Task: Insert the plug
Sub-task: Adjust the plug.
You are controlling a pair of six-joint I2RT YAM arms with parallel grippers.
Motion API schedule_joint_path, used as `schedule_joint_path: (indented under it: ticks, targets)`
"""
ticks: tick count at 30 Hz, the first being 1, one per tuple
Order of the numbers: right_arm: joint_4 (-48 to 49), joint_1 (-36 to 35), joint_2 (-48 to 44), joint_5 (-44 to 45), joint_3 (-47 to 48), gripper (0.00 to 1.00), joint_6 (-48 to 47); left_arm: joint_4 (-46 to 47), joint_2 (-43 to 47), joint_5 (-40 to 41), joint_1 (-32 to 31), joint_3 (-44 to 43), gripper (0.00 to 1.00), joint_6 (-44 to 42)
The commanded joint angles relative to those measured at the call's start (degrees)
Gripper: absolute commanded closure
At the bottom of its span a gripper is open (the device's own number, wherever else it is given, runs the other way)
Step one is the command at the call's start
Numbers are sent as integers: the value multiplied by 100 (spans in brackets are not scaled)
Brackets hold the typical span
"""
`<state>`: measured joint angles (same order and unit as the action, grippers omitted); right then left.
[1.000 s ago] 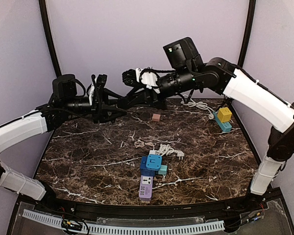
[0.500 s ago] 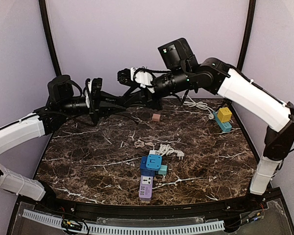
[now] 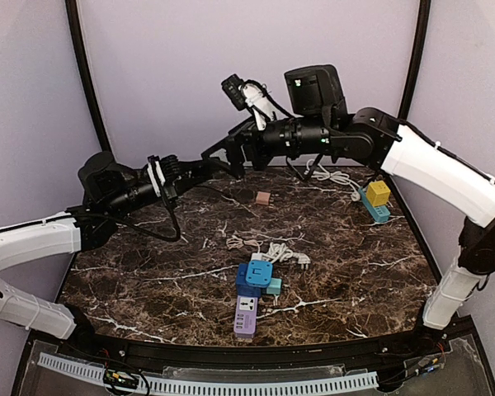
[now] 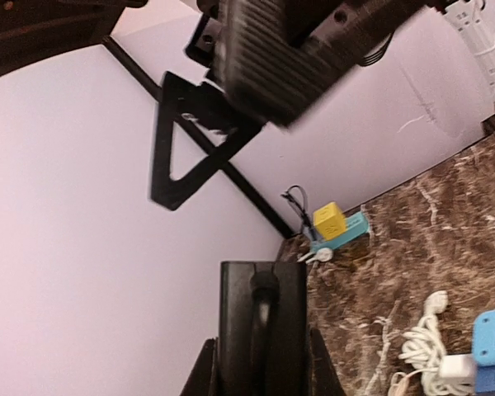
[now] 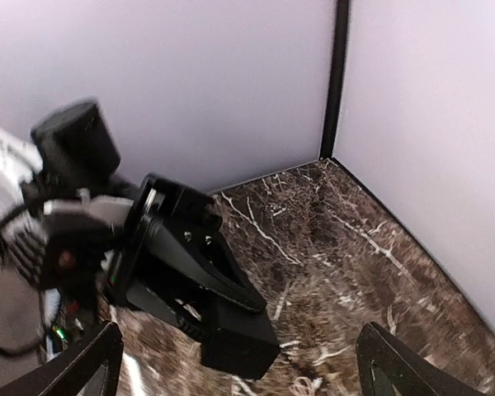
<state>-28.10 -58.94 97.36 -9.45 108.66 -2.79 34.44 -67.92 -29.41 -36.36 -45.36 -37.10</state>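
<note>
Marble tabletop lies below an apparent handover: left jaws clamp the plug, right jaws stand wide. Next: the right jaws close on it and the left let go.

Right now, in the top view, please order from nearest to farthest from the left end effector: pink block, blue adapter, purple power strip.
1. Pink block, back of the table, right of the left end effector.
2. Blue adapter, table centre.
3. Purple power strip, near the front edge.
</note>
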Motion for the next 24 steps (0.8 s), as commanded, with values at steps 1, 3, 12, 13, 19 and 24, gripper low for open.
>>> schedule_joint_path:
  ticks: [1,3,12,13,19,24]
  targets:
    - [922,-35,-329,1136,-415,6,3715,2366,-235,1628,-236,308,99,-1649]
    - [879,-32,-311,1644,-533,11,4858,2899,-432,1753,-356,426,99,-2428]
    - [950,-30,95,1782,-423,23,6058,3387,-1004,2061,-470,195,99,-3877]
    - [1031,-36,139,1664,-393,28,6008,3382,-1026,2070,-493,182,99,-3911]
    - [1052,-32,248,1282,-449,39,6251,3337,-1205,2182,-548,132,99,-3940]
    - [1096,-25,369,1178,-402,57,6254,3344,-1237,2168,-599,135,99,-3920]
